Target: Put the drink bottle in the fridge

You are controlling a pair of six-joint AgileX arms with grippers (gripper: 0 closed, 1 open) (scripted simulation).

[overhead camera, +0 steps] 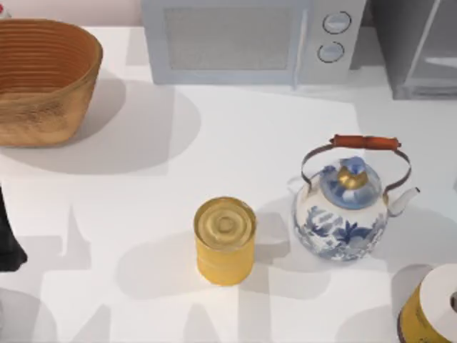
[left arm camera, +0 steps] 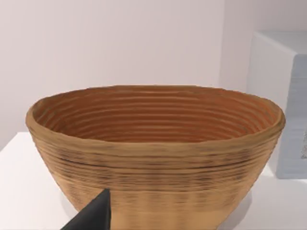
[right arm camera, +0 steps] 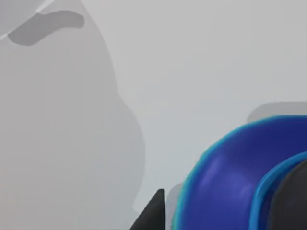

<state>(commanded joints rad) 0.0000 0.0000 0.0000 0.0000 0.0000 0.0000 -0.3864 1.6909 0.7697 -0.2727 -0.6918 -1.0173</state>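
Observation:
The drink bottle (overhead camera: 225, 241), a squat yellow cylinder with a round ribbed top, stands upright near the middle of the table. No gripper is near it. The fridge (overhead camera: 418, 50), a grey boxy cabinet with a pale panel, stands at the back right corner, cut off by the picture's edge. My left arm (overhead camera: 8, 246) is at the table's left edge, and a dark tip of the left gripper (left arm camera: 93, 215) faces the woven basket (left arm camera: 153, 153). A dark tip of my right gripper (right arm camera: 152, 213) hangs over bare white table beside a blue round rim (right arm camera: 220, 182).
A light-grey microwave (overhead camera: 243, 39) with two dials stands at the back centre, left of the fridge. The woven basket (overhead camera: 43, 78) is at the back left. A blue-and-white kettle (overhead camera: 346, 214) stands right of the bottle. A yellow, white-topped cylinder (overhead camera: 432, 307) sits at the front right corner.

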